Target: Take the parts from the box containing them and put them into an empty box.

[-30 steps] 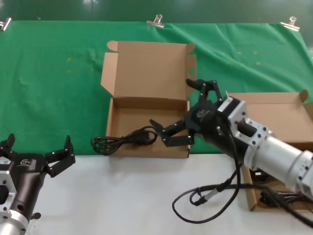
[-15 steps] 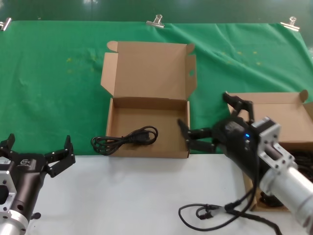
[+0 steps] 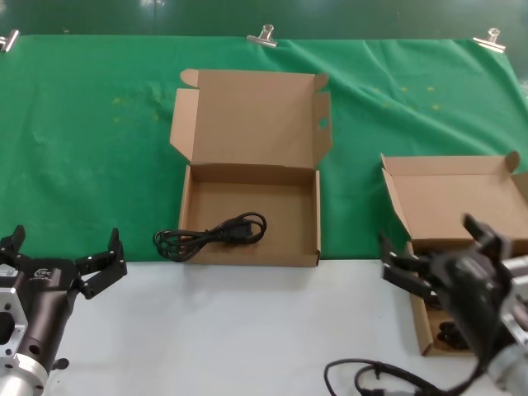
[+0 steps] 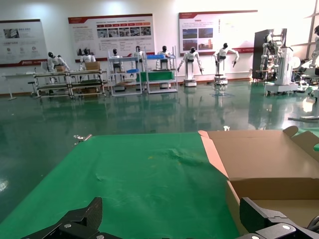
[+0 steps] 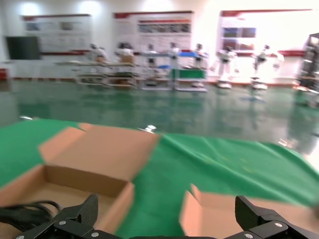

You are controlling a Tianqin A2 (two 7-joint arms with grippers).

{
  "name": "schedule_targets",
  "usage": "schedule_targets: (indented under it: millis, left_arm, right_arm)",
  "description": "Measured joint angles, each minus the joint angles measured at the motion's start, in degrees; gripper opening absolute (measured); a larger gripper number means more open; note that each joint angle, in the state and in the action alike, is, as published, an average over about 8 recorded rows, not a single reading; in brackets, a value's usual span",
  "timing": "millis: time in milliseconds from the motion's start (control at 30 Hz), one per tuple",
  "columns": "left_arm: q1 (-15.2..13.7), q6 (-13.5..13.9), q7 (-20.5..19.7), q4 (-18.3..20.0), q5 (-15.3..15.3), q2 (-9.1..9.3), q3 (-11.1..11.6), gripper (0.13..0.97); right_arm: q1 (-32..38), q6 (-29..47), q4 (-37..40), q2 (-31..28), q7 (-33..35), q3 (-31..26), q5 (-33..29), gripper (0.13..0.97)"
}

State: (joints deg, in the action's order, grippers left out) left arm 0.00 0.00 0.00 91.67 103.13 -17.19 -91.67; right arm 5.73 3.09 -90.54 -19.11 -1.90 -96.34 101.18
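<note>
Two boxes stand open on the green tabletop [image 3: 91,157], and the work runs between them. At far left, the left claw [image 3: 64,262] waits at the near edge, fingers spread wide, holding nothing. Next comes one part [image 3: 211,233], a black cable bundle that lies half inside the empty box [image 3: 252,165]: its plug end rests on the tray floor, while its tail trails over the low side wall and out toward the left. At far right, the right claw [image 3: 433,256] hangs with its jaws wide apart and nothing between them, just in front of the box containing them [image 3: 450,194]. More dark cable [image 3: 450,334] shows at that tray's near corner, mostly hidden behind the arm.

The likely trouble is the right arm's own loose black lead [image 3: 371,375], which loops over the white strip and could snag the tray wall or drag the light box as the arm reaches in. A claw lowered close to the raised lid could also tip it. The trailing tail of the delivered cable might pull the bundle back out. Open green cloth between the two boxes gives room for the carry; the right box sits close to the tabletop's near edge.
</note>
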Motion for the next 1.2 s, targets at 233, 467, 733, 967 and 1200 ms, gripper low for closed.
schedule_targets:
  millis: [233, 467, 733, 967, 1200]
  left_arm:
    - [0.0, 0.0, 0.0, 0.0, 0.0, 0.0, 0.0, 0.966]
    - [0.0, 0.0, 0.0, 0.0, 0.0, 0.0, 0.0, 0.966]
    - [0.0, 0.0, 0.0, 0.0, 0.0, 0.0, 0.0, 0.966]
    - [0.0, 0.0, 0.0, 0.0, 0.0, 0.0, 0.0, 0.966]
    - [0.0, 0.0, 0.0, 0.0, 0.0, 0.0, 0.0, 0.966]
  right_arm:
    - [-3.1, -1.7, -0.6, 1.0, 1.0, 2.6, 1.1, 0.966]
    - [-3.2, -1.8, -0.6, 1.1, 1.1, 2.6, 1.1, 0.966]
    - [-3.2, -1.8, -0.6, 1.1, 1.1, 2.6, 1.1, 0.966]
    - [-3.2, -1.8, -0.6, 1.1, 1.1, 2.6, 1.1, 0.966]
    - [-3.2, -1.8, -0.6, 1.1, 1.1, 2.6, 1.1, 0.966]
